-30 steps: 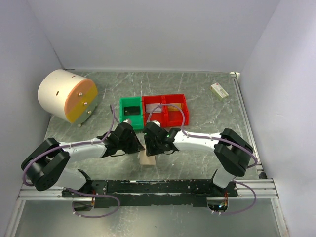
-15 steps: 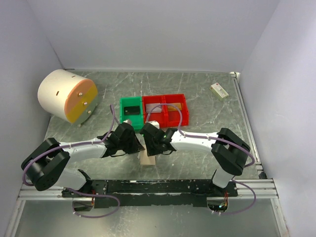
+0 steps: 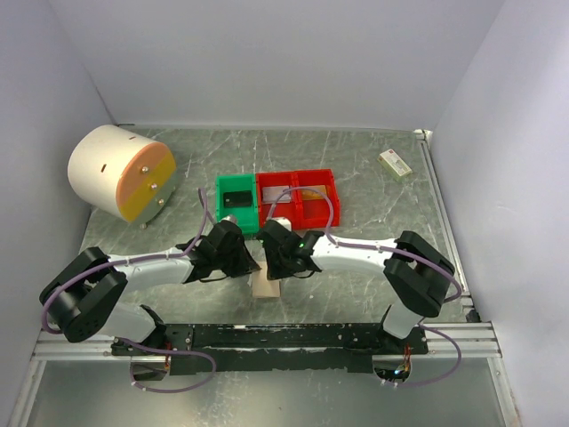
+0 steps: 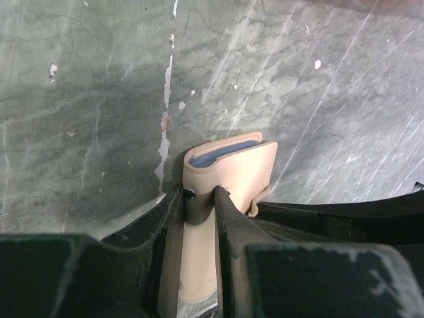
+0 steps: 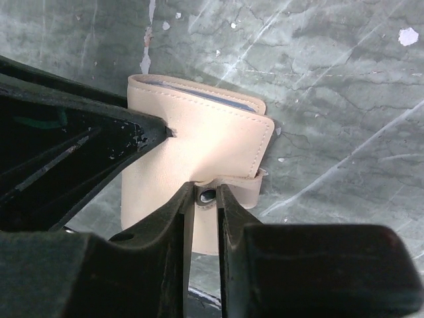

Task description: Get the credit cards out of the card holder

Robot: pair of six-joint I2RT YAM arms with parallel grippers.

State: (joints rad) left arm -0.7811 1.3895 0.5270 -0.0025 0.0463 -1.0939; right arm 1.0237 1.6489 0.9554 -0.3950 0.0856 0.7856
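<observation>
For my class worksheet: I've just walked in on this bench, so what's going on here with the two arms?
Both arms are working on the tan card holder, which sits between them and is folded shut. The left gripper pinches one edge of it, close to where the blue-grey lining shows. The right gripper has its fingers closed on the small tab at the other side. No card is coming out of it yet.
</observation>
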